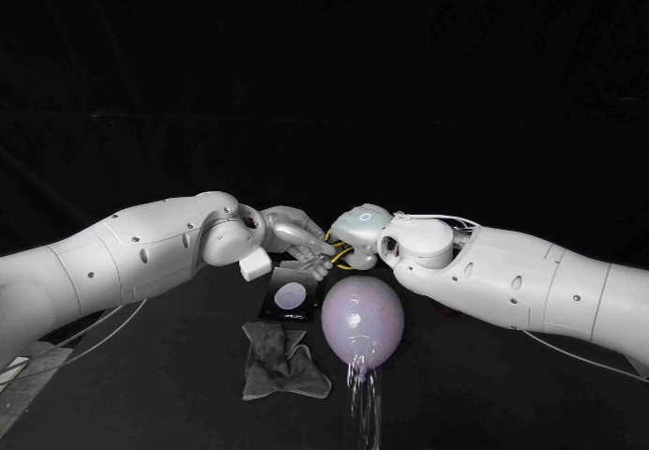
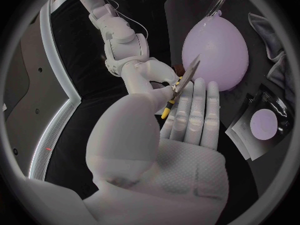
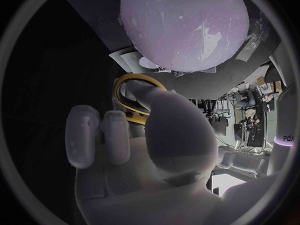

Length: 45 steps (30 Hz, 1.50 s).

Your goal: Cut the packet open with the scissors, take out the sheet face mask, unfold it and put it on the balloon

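The scissors [image 1: 334, 253] with yellow handles hang between my two hands above the table. My right hand [image 1: 357, 228] holds them, its thumb through a yellow handle loop [image 3: 134, 92]. My left hand [image 1: 300, 237] meets it from the other side. Its fingers [image 2: 190, 116] lie straight and its thumb presses the scissors [image 2: 182, 86] against them. The pale purple balloon [image 1: 361, 318] lies just below the hands, close under the right hand [image 3: 156, 150] as the balloon [image 3: 184, 25] shows. The dark packet [image 1: 290, 297] with a pale oval lies beside the balloon, under my left hand.
A crumpled grey cloth [image 1: 283, 361] lies in front of the packet, left of the balloon's knot end. A clear shiny strip [image 1: 363, 398] runs from the balloon toward the front edge.
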Each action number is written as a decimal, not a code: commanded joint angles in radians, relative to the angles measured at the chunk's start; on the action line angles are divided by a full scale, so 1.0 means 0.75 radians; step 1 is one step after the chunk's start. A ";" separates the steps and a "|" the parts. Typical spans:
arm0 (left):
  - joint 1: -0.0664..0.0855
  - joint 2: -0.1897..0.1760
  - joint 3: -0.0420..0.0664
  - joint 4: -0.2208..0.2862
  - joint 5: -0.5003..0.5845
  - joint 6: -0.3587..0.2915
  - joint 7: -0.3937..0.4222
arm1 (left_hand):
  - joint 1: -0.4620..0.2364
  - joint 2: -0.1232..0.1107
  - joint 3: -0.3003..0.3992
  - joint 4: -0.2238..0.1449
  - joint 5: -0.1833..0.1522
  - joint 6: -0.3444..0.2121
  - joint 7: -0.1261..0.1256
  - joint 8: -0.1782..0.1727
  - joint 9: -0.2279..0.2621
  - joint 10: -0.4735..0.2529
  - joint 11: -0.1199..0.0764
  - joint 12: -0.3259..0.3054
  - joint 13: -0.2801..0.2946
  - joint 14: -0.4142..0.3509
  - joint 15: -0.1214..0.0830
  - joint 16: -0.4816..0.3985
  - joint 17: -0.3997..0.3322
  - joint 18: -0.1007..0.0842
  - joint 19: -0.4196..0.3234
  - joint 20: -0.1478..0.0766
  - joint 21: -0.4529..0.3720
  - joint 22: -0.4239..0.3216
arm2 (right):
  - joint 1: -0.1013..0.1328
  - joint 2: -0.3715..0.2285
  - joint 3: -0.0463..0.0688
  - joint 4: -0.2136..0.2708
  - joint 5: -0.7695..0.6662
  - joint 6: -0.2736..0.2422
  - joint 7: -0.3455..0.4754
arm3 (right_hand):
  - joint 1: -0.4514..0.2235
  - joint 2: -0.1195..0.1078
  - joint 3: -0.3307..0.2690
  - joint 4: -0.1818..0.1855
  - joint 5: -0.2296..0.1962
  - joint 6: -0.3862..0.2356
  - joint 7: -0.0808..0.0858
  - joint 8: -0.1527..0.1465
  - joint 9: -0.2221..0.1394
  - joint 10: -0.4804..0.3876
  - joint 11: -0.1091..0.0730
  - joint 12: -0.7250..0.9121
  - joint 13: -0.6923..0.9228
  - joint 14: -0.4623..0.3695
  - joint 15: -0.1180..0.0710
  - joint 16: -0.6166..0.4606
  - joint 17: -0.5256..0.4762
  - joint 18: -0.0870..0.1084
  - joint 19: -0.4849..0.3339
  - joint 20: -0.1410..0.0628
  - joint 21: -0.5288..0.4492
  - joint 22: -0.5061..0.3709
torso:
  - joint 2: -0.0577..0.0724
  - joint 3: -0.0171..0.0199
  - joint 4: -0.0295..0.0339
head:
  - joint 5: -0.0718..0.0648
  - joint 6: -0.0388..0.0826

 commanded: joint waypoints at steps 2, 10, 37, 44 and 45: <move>0.016 0.035 0.015 0.065 0.149 0.192 0.105 | 0.005 0.014 -0.003 -0.006 0.003 0.056 -0.042 0.024 0.285 0.011 -0.005 -0.006 0.000 0.001 -0.007 0.006 0.001 0.021 -0.008 -0.005 0.006 0.001 | -0.012 0.012 -0.006 -0.025 0.004 0.105 -0.092 | -0.056 0.015 0.024 0.028 0.005 -0.003 -0.005 0.054 0.121 0.530 -0.185 1.096 0.339 0.118 -0.003 0.073 0.251 -0.018 0.029 0.004 0.028 0.187 | -0.002 -0.0007 -0.0008 | -0.001 0.000; 0.021 0.031 0.014 0.065 0.176 0.092 0.085 | -0.012 -0.003 -0.012 -0.006 0.004 0.025 -0.022 0.003 0.288 -0.030 0.014 -0.014 -0.005 -0.036 0.009 -0.011 0.005 0.012 -0.046 0.002 0.013 0.008 | -0.013 -0.002 -0.006 -0.009 0.012 0.100 -0.129 | -0.153 0.060 0.048 0.088 0.001 -0.009 -0.021 0.157 0.259 0.545 -0.188 1.380 0.724 0.134 -0.006 0.103 0.348 -0.015 0.016 0.008 0.014 0.181 | -0.002 0.0003 -0.0042 | -0.001 0.004; 0.022 -0.075 -0.015 -0.124 0.411 -0.213 0.100 | -0.381 -0.026 -0.863 0.356 0.003 -0.127 0.074 -0.162 0.213 -0.296 0.109 0.007 0.001 -0.276 0.096 -0.045 0.007 0.006 -0.137 0.069 -0.174 -0.123 | -0.002 -0.378 -0.007 0.227 0.257 -0.334 -0.053 | -0.310 0.070 0.158 0.355 0.001 -0.103 -0.086 0.528 0.846 0.582 -0.239 1.587 1.032 0.139 -0.050 0.111 0.375 -0.003 -0.018 0.002 -0.035 0.156 | -0.007 0.0064 -0.0122 | -0.032 0.015; -0.007 -0.137 -0.039 -0.078 0.425 -0.282 0.161 | -0.313 0.049 -0.862 0.353 0.003 -0.096 0.064 -0.149 0.219 -0.263 0.097 0.026 0.004 -0.251 0.084 -0.015 0.017 0.016 -0.108 0.068 -0.173 -0.128 | 0.011 -0.516 -0.007 0.302 1.169 -0.469 0.207 | -0.292 0.048 0.175 0.344 0.001 -0.104 -0.087 0.536 0.878 0.587 -0.240 1.600 1.049 0.139 -0.049 0.111 0.375 0.019 -0.079 -0.006 -0.109 0.092 | -0.005 0.0035 -0.0143 | -0.064 0.011; -0.018 -0.150 -0.041 -0.064 0.427 -0.296 0.175 | -0.309 0.052 -0.864 0.353 0.003 -0.094 0.063 -0.148 0.219 -0.261 0.096 0.027 0.004 -0.250 0.083 -0.013 0.017 0.017 -0.107 0.068 -0.173 -0.129 | 0.012 -0.540 -0.008 0.316 1.357 -0.468 0.258 | -0.297 0.040 0.163 0.348 0.001 -0.099 -0.085 0.541 0.889 0.587 -0.238 1.600 1.049 0.139 -0.048 0.111 0.374 0.034 -0.125 -0.007 -0.165 0.044 | -0.005 0.0040 -0.0124 | -0.077 0.011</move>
